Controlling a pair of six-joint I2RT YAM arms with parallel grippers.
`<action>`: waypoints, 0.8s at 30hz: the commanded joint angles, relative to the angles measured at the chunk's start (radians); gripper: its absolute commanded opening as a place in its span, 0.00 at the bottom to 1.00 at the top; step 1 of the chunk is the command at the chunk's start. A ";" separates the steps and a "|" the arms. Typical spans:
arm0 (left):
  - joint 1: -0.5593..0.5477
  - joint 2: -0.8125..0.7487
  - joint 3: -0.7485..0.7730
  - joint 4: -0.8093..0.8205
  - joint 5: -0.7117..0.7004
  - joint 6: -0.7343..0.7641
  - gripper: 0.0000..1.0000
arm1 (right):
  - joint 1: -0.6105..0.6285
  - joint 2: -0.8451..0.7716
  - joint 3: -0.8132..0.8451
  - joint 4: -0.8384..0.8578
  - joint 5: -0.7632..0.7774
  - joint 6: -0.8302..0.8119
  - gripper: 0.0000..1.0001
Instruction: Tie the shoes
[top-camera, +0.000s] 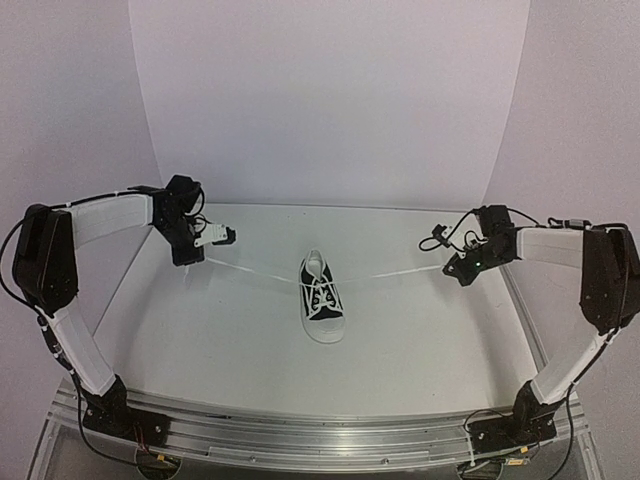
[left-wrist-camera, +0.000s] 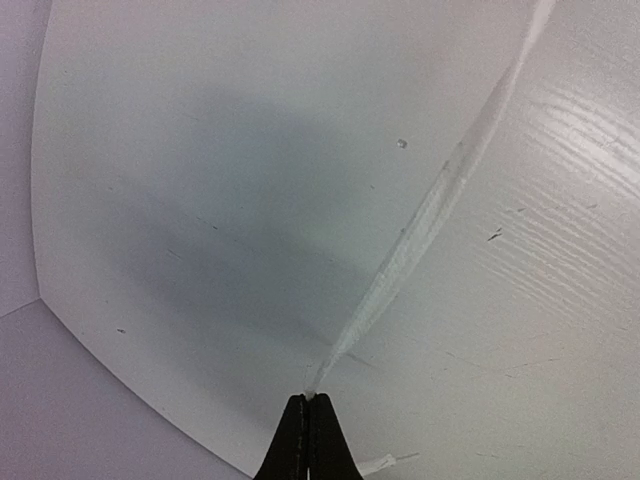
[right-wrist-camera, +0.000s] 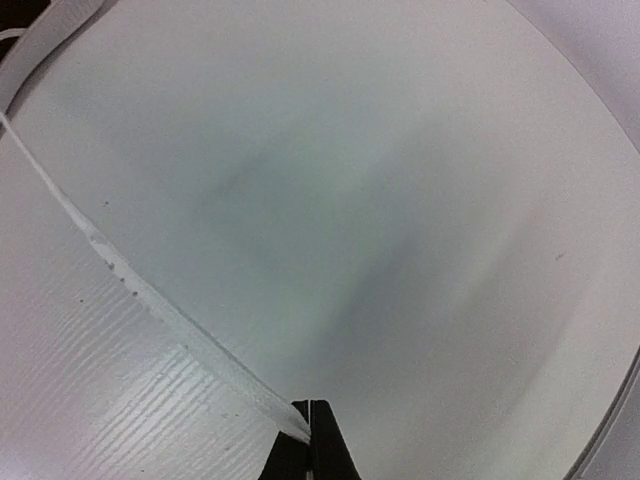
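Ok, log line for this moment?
left hand: shut on left lace | right hand: shut on right lace | both: taut | sneaker: upright, centred

Both arms splayed wide, elbows at the frame's left and right edges. Left arm (top-camera: 108, 216) and right arm (top-camera: 552, 245) have forearms reaching inward at mid-height. Left gripper (top-camera: 190, 262), left of centre, is pinched tight on the left lace (left-wrist-camera: 430, 210). Right gripper (top-camera: 453, 268), right of centre, is clamped on the right lace (right-wrist-camera: 150, 295). The 2 wrists pitch down.
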 joint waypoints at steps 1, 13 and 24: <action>-0.027 -0.026 0.194 -0.098 0.068 -0.179 0.00 | 0.034 0.005 -0.044 -0.029 0.023 0.029 0.00; 0.021 -0.092 -0.070 0.041 -0.035 0.011 0.00 | -0.070 0.016 -0.037 -0.032 0.088 0.045 0.00; 0.014 -0.096 0.001 -0.023 0.011 -0.039 0.00 | 0.031 -0.023 -0.089 -0.041 -0.055 0.025 0.00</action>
